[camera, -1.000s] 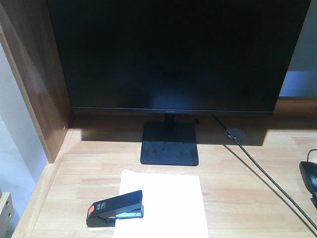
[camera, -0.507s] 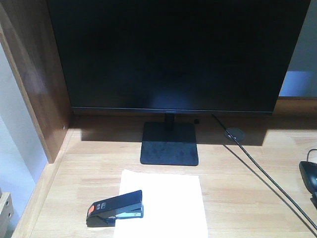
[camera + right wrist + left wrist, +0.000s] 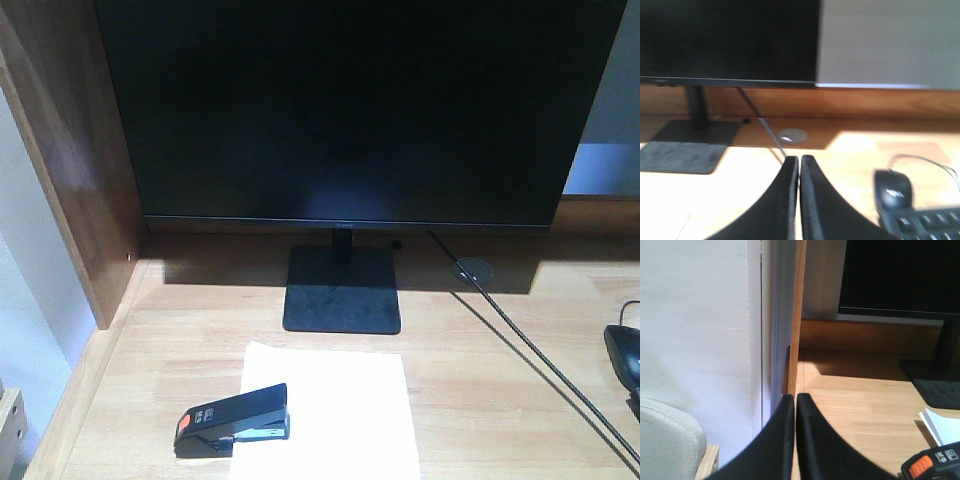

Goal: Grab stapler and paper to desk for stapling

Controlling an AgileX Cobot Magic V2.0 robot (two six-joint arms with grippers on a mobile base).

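Note:
The black stapler (image 3: 233,420) with its orange end lies on the left edge of the white paper (image 3: 330,410), both on the light-brown desk (image 3: 480,400) in front of the monitor. In the left wrist view the stapler's orange end (image 3: 935,465) shows at the bottom right, with a corner of the paper (image 3: 945,427) behind it. My left gripper (image 3: 795,399) is shut and empty, by the desk's left side panel (image 3: 798,315). My right gripper (image 3: 799,160) is shut and empty above the desk. Neither gripper shows in the front view.
A black monitor (image 3: 350,110) on a square stand (image 3: 343,290) fills the back of the desk. A black cable (image 3: 530,350) runs from a round grommet (image 3: 474,268) to the right. A mouse (image 3: 893,190) and keyboard (image 3: 925,222) lie at the right.

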